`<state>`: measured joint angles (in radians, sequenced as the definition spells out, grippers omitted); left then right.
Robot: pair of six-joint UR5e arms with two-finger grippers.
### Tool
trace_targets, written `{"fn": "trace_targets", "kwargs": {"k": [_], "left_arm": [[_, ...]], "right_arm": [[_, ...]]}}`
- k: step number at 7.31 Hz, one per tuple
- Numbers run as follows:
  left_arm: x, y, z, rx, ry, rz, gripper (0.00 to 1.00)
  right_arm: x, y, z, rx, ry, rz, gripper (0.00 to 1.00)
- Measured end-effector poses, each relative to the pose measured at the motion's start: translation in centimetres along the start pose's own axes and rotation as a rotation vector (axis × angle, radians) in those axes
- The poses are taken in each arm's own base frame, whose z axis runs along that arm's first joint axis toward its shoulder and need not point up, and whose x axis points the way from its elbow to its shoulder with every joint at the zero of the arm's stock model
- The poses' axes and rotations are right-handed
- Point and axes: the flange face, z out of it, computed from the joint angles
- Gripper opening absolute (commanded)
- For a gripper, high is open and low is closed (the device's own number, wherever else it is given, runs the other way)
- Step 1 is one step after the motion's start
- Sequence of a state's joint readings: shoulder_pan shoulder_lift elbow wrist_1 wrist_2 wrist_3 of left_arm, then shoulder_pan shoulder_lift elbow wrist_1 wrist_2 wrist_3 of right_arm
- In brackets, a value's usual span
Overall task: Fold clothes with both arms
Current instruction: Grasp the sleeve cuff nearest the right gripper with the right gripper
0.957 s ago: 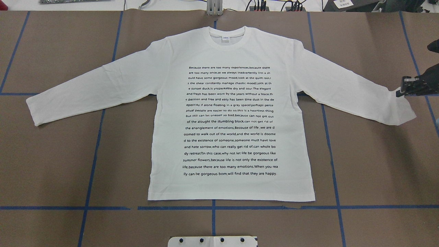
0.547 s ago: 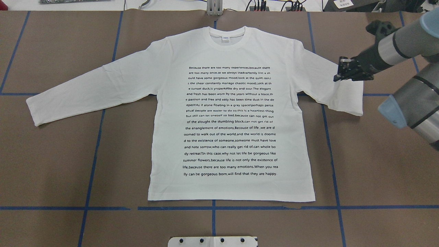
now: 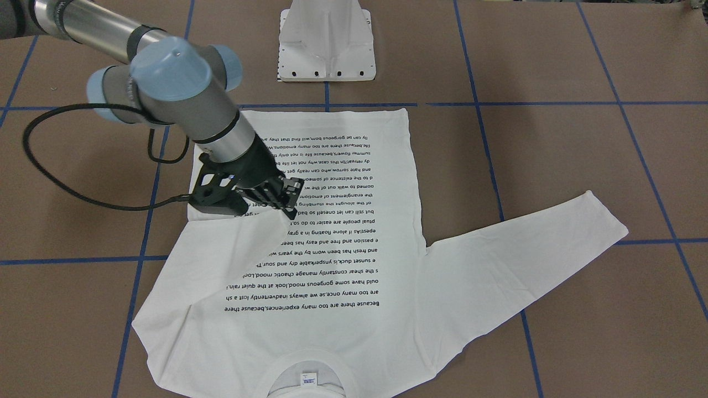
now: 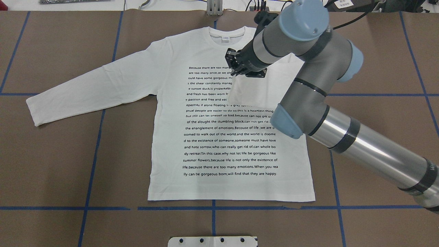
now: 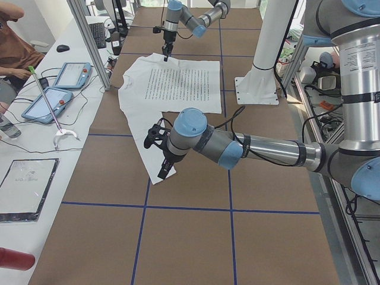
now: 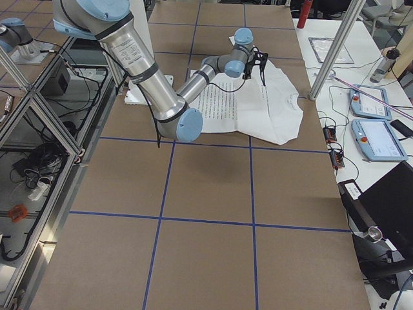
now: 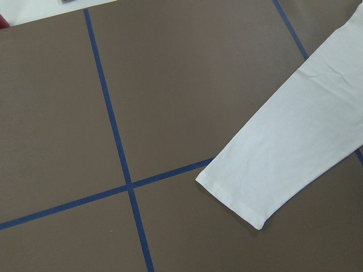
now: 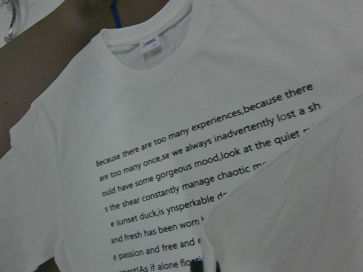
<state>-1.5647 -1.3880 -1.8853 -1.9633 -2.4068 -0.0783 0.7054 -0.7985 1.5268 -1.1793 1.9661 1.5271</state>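
Since half a second ago the right gripper (image 4: 236,70) has travelled from above the outstretched right sleeve (image 4: 252,92) to a position over the chest, drawing the cuff across the text block (image 4: 219,137). Overhead: the shirt (image 4: 168,185) lies flat, print up, on the brown table (image 4: 51,164), collar (image 4: 227,32) away from the robot; the left sleeve (image 4: 85,91) lies straight out. Front-facing: jaws clenched on the right sleeve's cuff, cloth drawn up to a peak at the tips. Exterior left: the left gripper (image 5: 165,170) hangs out beyond the left sleeve's end (its closure cannot be determined from here). Exterior right: the right arm reaches over the shirt's chest. Left wrist: left cuff flat beside a crossing of blue tape (image 7: 117,147). Right wrist: label (image 8: 149,45) inside the collar; folded sleeve overlying the print's line ends
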Motion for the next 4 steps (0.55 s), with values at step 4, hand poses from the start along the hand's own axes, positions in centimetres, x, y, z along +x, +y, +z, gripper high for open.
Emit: {"fn": "trace_targets", "kwargs": {"k": [4], "left_arm": [[0.0,0.1,0.0,-0.002,0.001,-0.003,1.00]], "right_arm": [[-10.4,6.6,7.4,0.014,0.007,-0.041,0.00]]}}
